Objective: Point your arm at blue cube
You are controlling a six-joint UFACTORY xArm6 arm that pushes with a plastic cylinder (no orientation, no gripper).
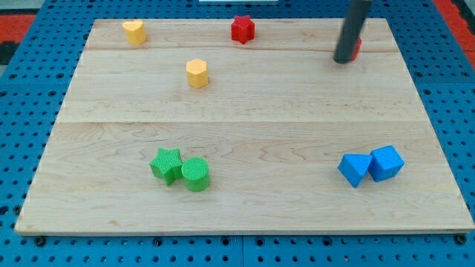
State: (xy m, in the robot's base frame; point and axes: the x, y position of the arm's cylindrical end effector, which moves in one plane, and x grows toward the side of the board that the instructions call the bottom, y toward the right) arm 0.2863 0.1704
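My tip (344, 59) is sitting up at 1 o'clock, hiding most of a red block (357, 49). No fingers showing. The blue cube (387, 162) is sitting at 4 o'clock, touching a blue wedge-ish block (355, 169).

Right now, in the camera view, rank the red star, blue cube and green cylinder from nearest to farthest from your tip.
From my tip:
1. red star, view's top, to its left.
2. blue cube, view's bottom right.
3. green cylinder, view's bottom left.

Straight dark grey rod, smooth round shaft, blunt tip (344, 59)
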